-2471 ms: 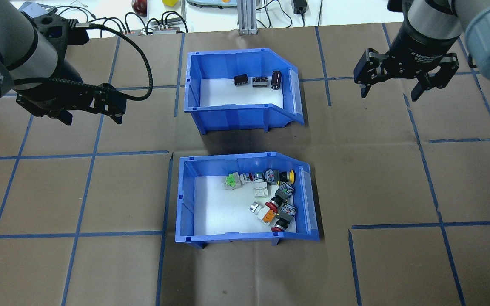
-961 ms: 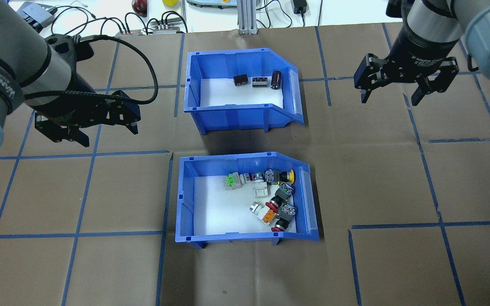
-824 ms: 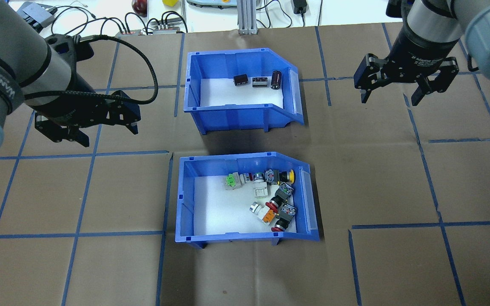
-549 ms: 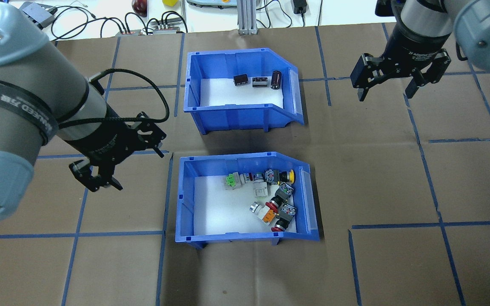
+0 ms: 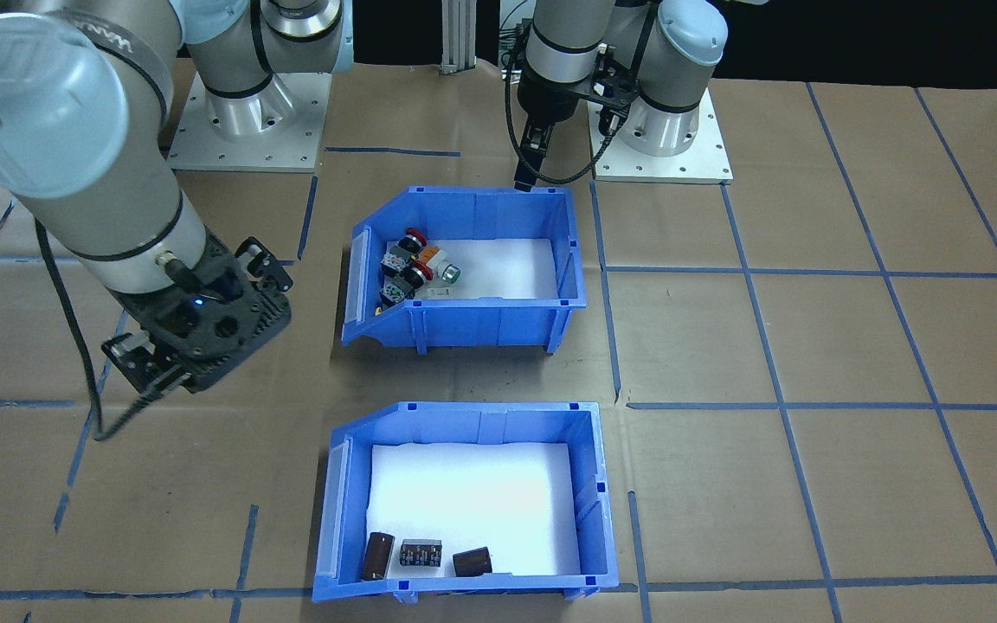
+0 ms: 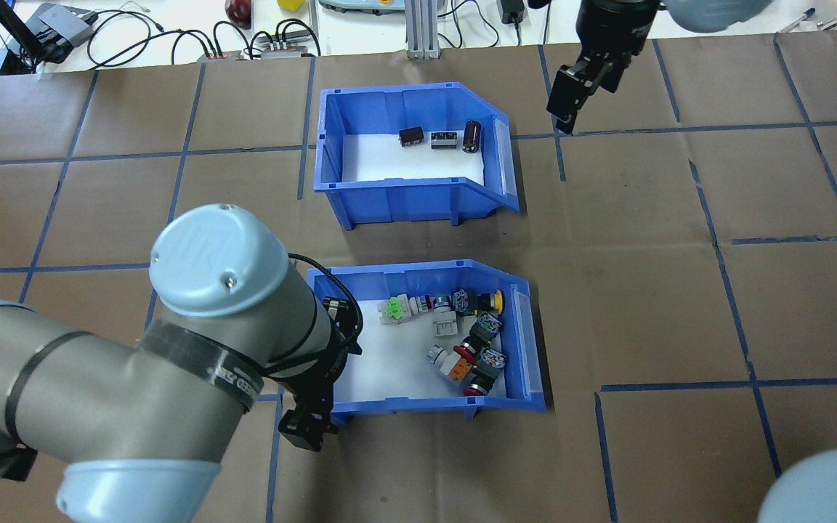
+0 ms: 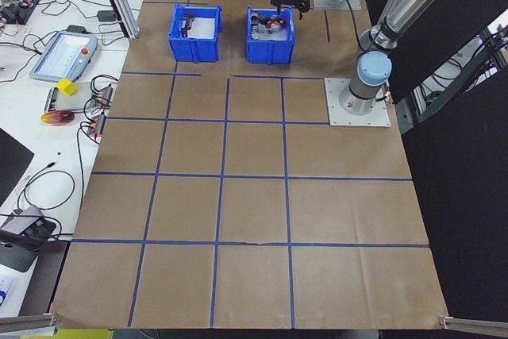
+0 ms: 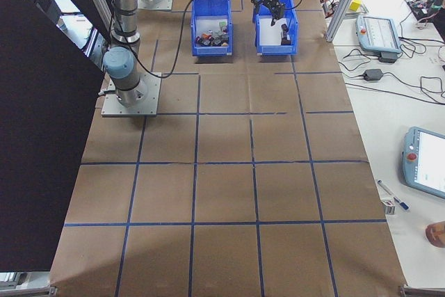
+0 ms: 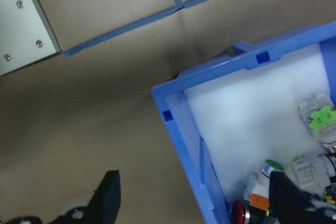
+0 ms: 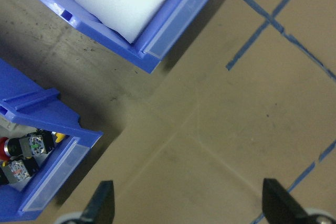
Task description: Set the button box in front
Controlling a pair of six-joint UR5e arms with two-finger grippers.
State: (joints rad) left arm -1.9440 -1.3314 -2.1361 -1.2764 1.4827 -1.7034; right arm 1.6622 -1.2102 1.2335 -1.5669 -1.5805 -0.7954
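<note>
The button box (image 6: 418, 338) sits on the brown paper table (image 6: 680, 290), on the robot's side of the two bins, its sloped cut-away end pointing to the robot's right. Its switches (image 6: 462, 334) are piled up against that sloped end on the white foam, with red, yellow, orange and green caps mixed in; the other half of the floor is bare.

The left gripper (image 9: 194, 198) hangs right over the box's near corner at its square end. In the left wrist view its fingers (image 9: 107, 195) are spread wide: one sits outside the blue wall over the paper, the other over the inside by the switches, so the wall runs between them. Nothing is clamped, and I can't tell if either finger actually touches the wall.

The second bin (image 6: 411, 152) is just beyond the first, same way round, with a strip of paper between them. It only holds three dark parts (image 6: 440, 138), lined up along its far wall.

The right gripper (image 10: 186, 203) is up past the second bin's sloped end, off to the robot's right. Its fingers are wide apart too, holding nothing, over bare paper and blue tape lines (image 10: 278, 24), with both bins' cut-away corners showing in its wrist view.
</note>
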